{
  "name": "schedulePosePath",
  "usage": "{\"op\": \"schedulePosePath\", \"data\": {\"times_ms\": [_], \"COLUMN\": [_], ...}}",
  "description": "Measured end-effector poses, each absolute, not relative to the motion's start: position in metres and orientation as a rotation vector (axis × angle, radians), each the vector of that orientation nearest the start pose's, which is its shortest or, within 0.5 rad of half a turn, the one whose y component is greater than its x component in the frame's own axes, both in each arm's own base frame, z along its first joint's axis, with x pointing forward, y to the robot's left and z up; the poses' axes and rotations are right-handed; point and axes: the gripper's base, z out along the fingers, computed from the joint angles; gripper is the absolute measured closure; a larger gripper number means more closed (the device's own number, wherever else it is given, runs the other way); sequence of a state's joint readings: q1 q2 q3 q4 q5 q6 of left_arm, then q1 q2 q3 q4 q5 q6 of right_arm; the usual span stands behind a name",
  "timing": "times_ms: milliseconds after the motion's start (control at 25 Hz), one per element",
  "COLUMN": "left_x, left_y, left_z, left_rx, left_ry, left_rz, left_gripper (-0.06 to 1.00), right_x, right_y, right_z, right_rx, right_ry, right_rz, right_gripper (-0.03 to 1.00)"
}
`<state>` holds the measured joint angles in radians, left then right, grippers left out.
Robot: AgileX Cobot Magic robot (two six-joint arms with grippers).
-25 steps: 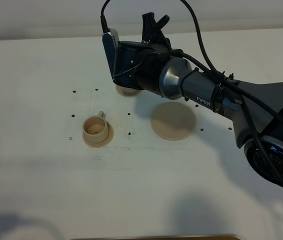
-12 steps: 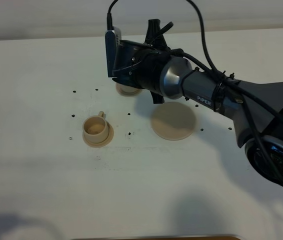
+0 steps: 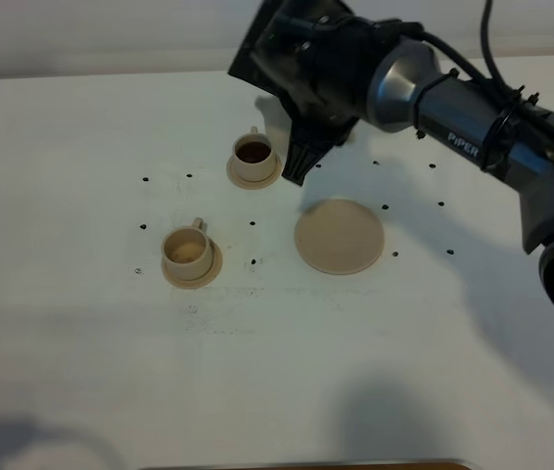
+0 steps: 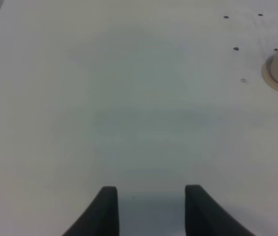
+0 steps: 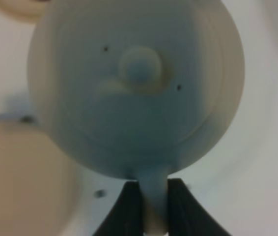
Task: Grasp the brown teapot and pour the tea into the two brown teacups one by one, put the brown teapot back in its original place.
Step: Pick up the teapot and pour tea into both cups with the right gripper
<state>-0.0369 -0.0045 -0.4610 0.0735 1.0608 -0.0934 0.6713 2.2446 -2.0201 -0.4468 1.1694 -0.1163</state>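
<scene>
Moved since a second ago: right arm (image 3: 434, 88) has swung away from over the far teacup (image 3: 253, 152), which it hid before and which now shows in full.
High view, far teacup: upright on its small saucer (image 3: 254, 177), dark tea inside, handle toward the back.
High view, near teacup (image 3: 186, 251): upright on a matching saucer (image 3: 192, 275), in front and to the left of the far one, apart from it; its inside looks pale.
High view, large saucer (image 3: 340, 236): flat on the table (image 3: 81, 372), nothing on it, to the right of both cups.
Left wrist view, left gripper (image 4: 151, 189): over bare table, fingers somewhat apart, nothing between them; near teacup at the picture's edge.
Right wrist view, right gripper (image 5: 153, 199): closed narrow on the loop handle of the brown teapot (image 5: 129, 98).
Right wrist view, brown teapot: seen from above and blurred, lid on, knob (image 5: 140, 66) in the middle, large saucer showing beside it; in the high view the arm's wrist hides part of it.
</scene>
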Motion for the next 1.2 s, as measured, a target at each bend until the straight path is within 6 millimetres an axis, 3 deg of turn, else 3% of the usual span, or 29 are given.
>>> {"op": "schedulePosePath", "data": {"times_ms": [280,400,760,1000,1200], "left_x": [-0.001,-0.001,-0.001,-0.001,-0.001], "left_y": [0.006,0.006,0.006,0.006,0.006], "left_z": [0.267,0.267,0.267,0.267,0.267], "left_rx": [-0.061,-0.062,-0.061,-0.061,-0.061], "left_ry": [2.076,2.076,2.076,2.076,2.076], "left_rz": [0.009,0.008,0.009,0.009,0.008], "left_gripper": [0.63,0.63,0.63,0.63,0.63], "right_x": [0.399,0.402,0.419,0.422,0.423], "right_y": [0.270,0.267,0.254,0.258,0.258], "right_z": [0.222,0.221,0.194,0.174,0.172], "right_rx": [-1.140,-1.123,-1.080,-1.091,-1.092], "right_ry": [2.569,2.579,2.623,2.646,2.644], "right_rz": [-0.289,-0.279,-0.266,-0.249,-0.245], "right_gripper": [0.85,0.85,0.85,0.85,0.85]}}
